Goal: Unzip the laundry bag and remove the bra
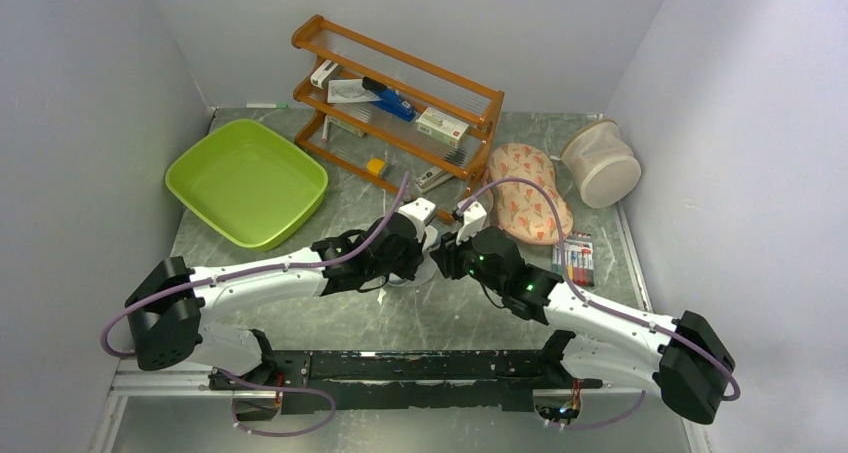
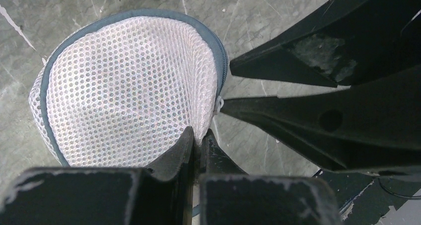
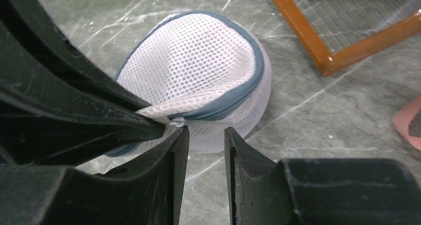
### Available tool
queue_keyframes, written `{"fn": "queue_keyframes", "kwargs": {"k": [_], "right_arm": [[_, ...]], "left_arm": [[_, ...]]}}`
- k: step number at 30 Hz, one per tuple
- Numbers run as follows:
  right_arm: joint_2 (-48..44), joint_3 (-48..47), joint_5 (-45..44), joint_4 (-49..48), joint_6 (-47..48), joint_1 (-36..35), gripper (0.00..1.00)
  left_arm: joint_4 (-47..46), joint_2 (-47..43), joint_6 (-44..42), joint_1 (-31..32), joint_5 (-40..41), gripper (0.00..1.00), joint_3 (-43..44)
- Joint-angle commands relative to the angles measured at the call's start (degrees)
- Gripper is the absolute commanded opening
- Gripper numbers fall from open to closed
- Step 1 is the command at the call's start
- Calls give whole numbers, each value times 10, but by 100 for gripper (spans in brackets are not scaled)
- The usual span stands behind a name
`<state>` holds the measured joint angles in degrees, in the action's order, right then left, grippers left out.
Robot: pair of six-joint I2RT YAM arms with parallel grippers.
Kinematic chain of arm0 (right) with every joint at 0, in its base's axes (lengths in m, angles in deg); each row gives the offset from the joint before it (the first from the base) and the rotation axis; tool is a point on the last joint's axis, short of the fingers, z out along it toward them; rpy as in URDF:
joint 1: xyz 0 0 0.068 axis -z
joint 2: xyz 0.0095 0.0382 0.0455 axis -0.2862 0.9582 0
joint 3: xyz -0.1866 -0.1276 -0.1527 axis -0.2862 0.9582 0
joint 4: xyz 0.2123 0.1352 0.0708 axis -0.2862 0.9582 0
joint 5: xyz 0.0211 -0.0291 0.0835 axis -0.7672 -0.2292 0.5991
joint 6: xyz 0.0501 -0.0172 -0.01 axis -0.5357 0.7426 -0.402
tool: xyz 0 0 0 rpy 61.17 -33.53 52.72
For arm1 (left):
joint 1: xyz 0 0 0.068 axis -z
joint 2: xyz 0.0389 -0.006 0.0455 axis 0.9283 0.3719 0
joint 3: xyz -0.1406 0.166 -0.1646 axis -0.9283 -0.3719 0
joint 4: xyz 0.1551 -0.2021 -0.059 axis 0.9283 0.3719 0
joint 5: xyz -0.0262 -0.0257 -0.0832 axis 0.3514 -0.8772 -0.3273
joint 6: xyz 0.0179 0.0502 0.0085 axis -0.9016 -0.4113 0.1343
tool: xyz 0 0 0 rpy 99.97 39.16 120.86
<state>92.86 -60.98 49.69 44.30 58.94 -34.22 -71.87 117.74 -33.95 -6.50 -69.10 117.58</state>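
At the far left of the table (image 1: 400, 323) a lime-green tray (image 1: 245, 180) is set, and behind the centre a wooden rack (image 3: 298, 35) loaded with small boxes is stood.

In front of the rack, at mid-table, the laundry bag (image 2: 129, 86) is found. In the top view it is almost wholly covered by the two wrists meeting above it. It is rested on the tabletop, and its white mesh lid is edged by a grey-blue zip tape, which looks closed along the stretch in view.

The left gripper (image 2: 198, 135) is brought in from the left. Its fingers are pressed together on a pinch of the mesh at the bag's rim, so that the lid is pulled up into a fold there. The small white zip pull (image 3: 177, 121) is seen just beyond that fold, on the rim of the bag.

The right gripper (image 3: 204, 135) is held on the opposite side, tip to tip with the left one. Its fingers are parted, with only table and the bag's side wall seen between them. The pull is placed just at the tip of its nearer finger; whether it is touched cannot be told.

Further right an orange-patterned cream pouch (image 1: 525, 193) is laid, with a pack of marker pens (image 1: 577, 258) just in front of it. A beige mesh cylinder (image 1: 603, 163) is set in the far right corner.
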Motion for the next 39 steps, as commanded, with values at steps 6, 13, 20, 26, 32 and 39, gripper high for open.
{"fn": "queue_keyframes", "kwargs": {"k": [6, 13, 20, 26, 32, 39], "right_arm": [[-26, 13, 23, -5, 29, -3, 33], [-56, 20, -11, 11, 32, -2, 36], [-78, 32, 25, -7, 40, -3, 41], [-47, 30, 95, -43, 28, -2, 40], [-17, 40, 78, -99, -11, -3, 33], [20, 32, 47, -115, -37, -3, 23]], "left_arm": [[-6, -5, 4, 3, -37, 7, -2], [-4, -3, 3, 3, -38, 7, 5], [6, -3, 2, 4, -34, 7, 9], [2, -1, 4, 3, -42, 7, 12], [0, 2, 5, 3, -53, 7, 14], [2, 1, 6, 3, -64, 7, 16]]}}
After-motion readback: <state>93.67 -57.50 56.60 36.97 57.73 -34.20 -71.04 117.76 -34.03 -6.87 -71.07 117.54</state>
